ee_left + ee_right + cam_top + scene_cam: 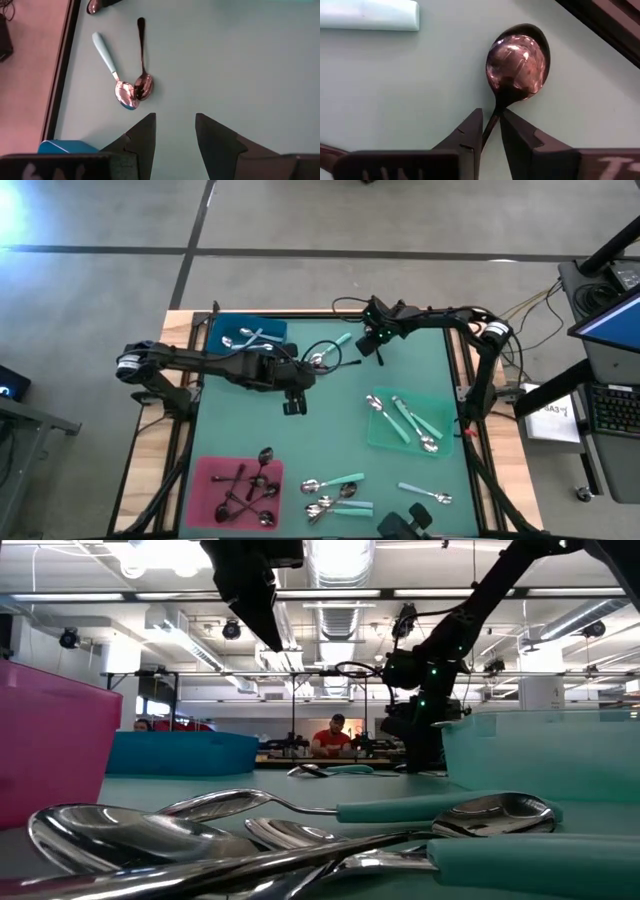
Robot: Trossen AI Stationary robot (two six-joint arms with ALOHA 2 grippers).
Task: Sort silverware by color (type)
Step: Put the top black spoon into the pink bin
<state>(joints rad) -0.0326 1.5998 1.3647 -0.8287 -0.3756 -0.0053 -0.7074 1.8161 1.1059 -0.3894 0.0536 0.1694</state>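
My right gripper (491, 112) is low over the mat's far edge (378, 350). Its fingers stand narrowly open, one on each side of the dark neck of a spoon (518, 62) that lies flat on the mat, bowl up. The spoon's handle sticks out past the gripper toward the near side. A mint handle end (367, 15) lies close by. My left gripper (293, 406) hangs open above the middle of the mat with nothing between its fingers (175, 117). Ahead of it a mint-handled spoon (112, 65) and a dark-handled spoon (141, 55) lie with their bowls together. My right gripper comes from above, slanting down, with its fingers across the spoon's neck (493, 120) just behind the bowl. The neck runs close along one finger (470, 135). Whether either finger touches it, I cannot tell. The spoon lies flat on the mat.
A blue tray (225, 330) with silver spoons stands at the far left. A pink tray (205, 480) with black-handled spoons is at the near left, and a green tray (385, 440) with mint spoons at the right. Loose spoons (335, 483) lie along the near edge.
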